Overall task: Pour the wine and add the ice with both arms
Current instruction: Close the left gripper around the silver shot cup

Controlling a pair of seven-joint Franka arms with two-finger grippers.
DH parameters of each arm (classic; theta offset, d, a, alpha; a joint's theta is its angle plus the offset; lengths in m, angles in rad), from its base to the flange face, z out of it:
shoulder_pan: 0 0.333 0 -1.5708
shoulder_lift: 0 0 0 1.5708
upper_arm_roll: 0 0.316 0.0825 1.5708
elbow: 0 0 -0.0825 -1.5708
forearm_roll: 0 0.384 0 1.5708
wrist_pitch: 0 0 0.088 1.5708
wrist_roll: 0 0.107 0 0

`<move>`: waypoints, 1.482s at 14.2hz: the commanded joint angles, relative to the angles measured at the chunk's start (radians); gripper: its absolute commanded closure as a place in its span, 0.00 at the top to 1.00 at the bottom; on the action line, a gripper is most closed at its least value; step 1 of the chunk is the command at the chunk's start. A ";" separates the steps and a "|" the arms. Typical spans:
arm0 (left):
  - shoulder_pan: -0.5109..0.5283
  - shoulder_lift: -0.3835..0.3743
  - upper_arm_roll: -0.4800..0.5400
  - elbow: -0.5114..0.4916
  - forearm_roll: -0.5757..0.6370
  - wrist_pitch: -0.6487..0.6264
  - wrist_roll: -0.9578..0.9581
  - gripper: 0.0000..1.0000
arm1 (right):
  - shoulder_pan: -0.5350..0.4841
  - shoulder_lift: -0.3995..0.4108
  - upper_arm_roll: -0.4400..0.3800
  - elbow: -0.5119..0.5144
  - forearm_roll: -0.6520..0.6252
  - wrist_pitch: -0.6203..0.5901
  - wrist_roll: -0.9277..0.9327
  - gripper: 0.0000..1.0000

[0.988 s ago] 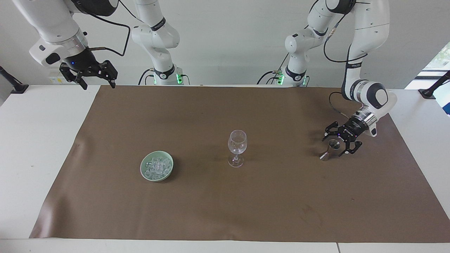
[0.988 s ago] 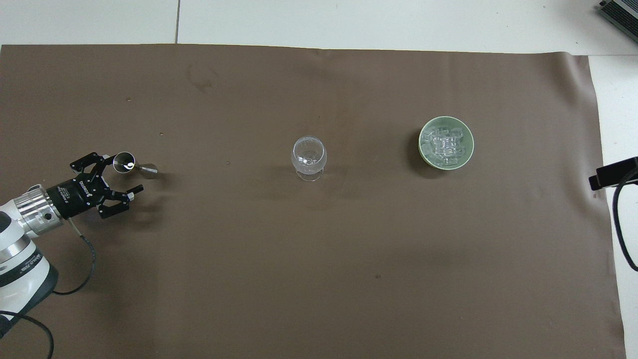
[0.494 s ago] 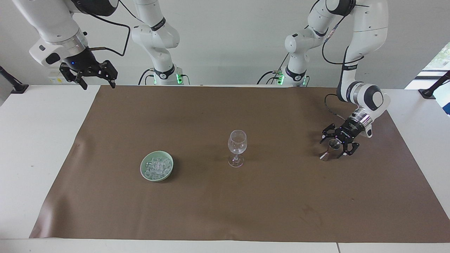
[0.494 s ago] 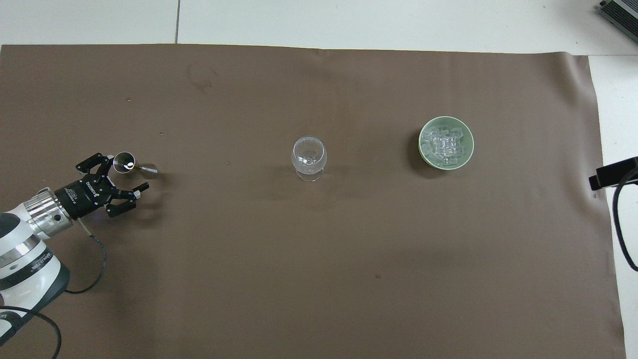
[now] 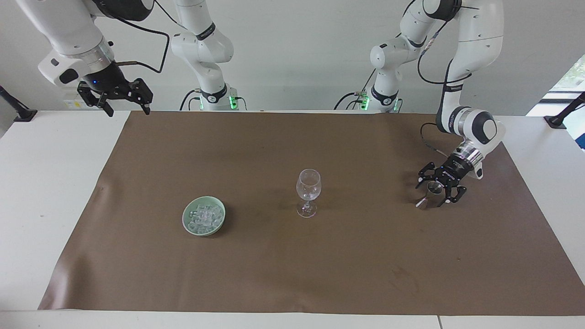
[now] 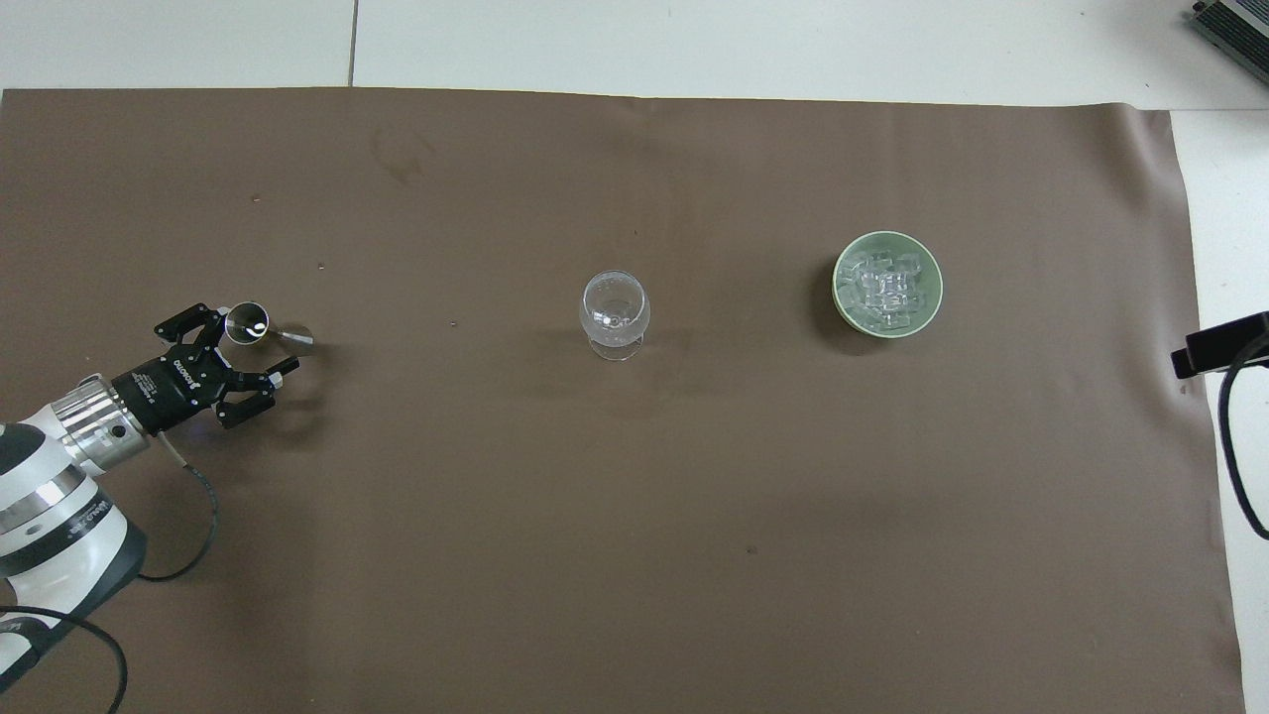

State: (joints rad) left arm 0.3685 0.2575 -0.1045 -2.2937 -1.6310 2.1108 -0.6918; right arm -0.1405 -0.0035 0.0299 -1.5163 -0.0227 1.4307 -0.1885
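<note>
ice (image 5: pixel 204 216): clear small cubes | heaped in green bowl (image 5: pixel 188 227) | toward right arm's end

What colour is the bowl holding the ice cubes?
Pale green. The bowl with the ice shows best in the overhead view.

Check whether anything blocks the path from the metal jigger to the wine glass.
Nothing visible does. Only bare brown mat lies between the jigger, with the left pincer around it, and the wine glass.
</note>
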 commanded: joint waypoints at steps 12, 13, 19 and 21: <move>-0.028 -0.006 0.009 -0.018 -0.038 0.037 0.015 0.69 | -0.002 -0.015 0.001 -0.018 0.014 0.004 -0.003 1.00; -0.028 -0.006 0.011 -0.018 -0.038 0.037 0.015 0.68 | -0.002 -0.015 0.001 -0.018 0.014 0.004 -0.003 1.00; -0.022 -0.006 0.009 -0.015 -0.038 0.034 0.014 0.60 | -0.002 -0.015 0.001 -0.018 0.014 0.005 -0.003 1.00; -0.019 -0.006 0.009 -0.013 -0.038 0.032 0.012 0.58 | -0.002 -0.015 0.001 -0.018 0.014 0.005 -0.003 1.00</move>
State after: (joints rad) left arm 0.3583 0.2576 -0.1016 -2.2968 -1.6431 2.1281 -0.6914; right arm -0.1405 -0.0035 0.0299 -1.5164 -0.0227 1.4307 -0.1885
